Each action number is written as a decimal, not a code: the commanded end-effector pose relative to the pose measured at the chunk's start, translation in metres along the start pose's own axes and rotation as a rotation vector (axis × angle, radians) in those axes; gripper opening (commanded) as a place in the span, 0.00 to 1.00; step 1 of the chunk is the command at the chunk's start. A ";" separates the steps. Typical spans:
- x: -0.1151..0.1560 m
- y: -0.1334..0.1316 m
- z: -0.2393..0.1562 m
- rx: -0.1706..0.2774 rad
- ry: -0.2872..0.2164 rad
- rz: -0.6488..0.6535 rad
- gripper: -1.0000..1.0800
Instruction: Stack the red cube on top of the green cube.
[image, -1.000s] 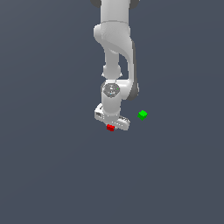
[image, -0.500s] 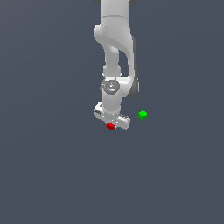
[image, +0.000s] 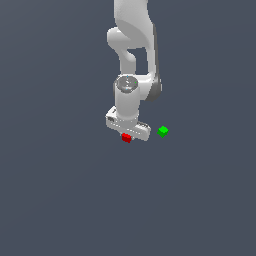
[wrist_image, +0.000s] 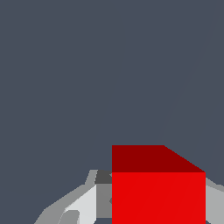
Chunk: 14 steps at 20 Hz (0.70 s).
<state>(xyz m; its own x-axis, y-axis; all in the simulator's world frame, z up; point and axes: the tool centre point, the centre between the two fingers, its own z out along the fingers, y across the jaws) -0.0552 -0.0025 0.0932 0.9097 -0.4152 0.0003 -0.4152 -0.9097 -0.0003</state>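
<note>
The red cube (image: 126, 138), small, rigid and probably light, sits between the fingers of the pincer (image: 127, 136), held by opposite flat faces, near the green cube (image: 163, 131).

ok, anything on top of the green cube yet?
No. The green cube has a bare top and sits alone. The red cube is apart from it, under the claw; the floor beneath the red cube is hidden.
</note>
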 end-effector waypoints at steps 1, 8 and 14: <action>0.000 0.000 -0.012 0.000 0.000 0.000 0.00; 0.001 0.000 -0.022 0.000 0.000 0.000 0.00; -0.010 -0.009 -0.018 0.000 0.000 0.000 0.00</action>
<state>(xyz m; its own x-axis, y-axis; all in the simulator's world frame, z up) -0.0587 0.0047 0.1127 0.9090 -0.4168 0.0004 -0.4168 -0.9090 0.0000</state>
